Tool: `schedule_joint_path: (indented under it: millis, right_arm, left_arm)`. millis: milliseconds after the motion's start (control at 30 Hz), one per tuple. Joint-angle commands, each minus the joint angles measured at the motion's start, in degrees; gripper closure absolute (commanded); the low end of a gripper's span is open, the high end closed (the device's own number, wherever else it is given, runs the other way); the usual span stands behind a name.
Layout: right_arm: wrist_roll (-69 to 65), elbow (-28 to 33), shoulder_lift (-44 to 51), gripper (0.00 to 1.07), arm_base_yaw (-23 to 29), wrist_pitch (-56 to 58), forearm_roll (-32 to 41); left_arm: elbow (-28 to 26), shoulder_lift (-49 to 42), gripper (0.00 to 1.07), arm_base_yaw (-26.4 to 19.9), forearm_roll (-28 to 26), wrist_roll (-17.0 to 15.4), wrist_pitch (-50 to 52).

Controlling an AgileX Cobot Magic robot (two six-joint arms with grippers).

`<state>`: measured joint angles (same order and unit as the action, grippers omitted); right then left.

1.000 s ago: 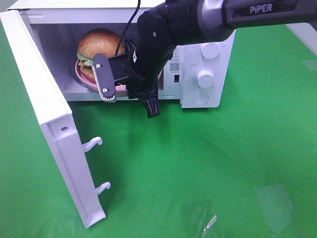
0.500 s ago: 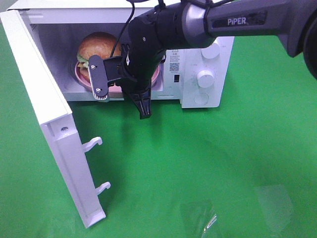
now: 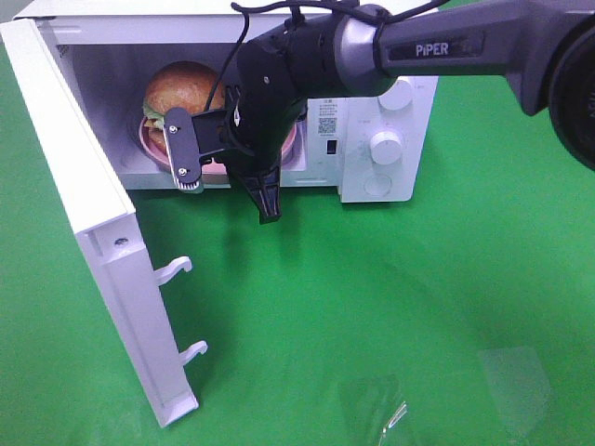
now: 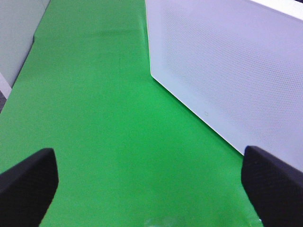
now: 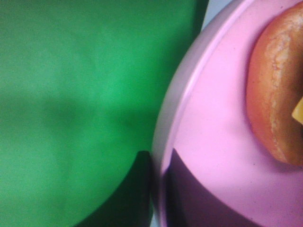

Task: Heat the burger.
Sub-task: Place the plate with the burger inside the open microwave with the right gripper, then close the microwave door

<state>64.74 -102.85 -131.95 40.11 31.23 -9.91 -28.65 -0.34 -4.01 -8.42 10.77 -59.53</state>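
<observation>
Having slid left toward the microwave mouth, right gripper sits shut by the smooth pink bowl rim; glossy domed burger sits in that bowl inside. Left gripper gapes wide.

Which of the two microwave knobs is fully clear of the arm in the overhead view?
The lower knob: it shows whole. The upper knob has its top edge hidden behind the right arm.
</observation>
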Motion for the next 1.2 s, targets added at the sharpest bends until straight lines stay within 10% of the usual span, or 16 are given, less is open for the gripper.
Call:
schedule_joint_path:
  millis: [33,567,1200]
  right_arm:
    - [-0.74,-1.49,0.46,1.07,0.00,-3.21,-0.17]
    - [-1.55,-1.49,0.46,1.03,0.00,-4.01,-1.60]
    - [-2.81,-0.11,2.69,0.59,0.00,0.29,-1.66]
  left_arm:
    - [0.17,-0.34,0.09,-0.23,-0.11,0.06,-0.06]
    - [0.17,-0.34,0.09,-0.23,-0.11,0.06,-0.06]
    - [0.17,-0.34,0.09,-0.23,-0.11,0.06,-0.06]
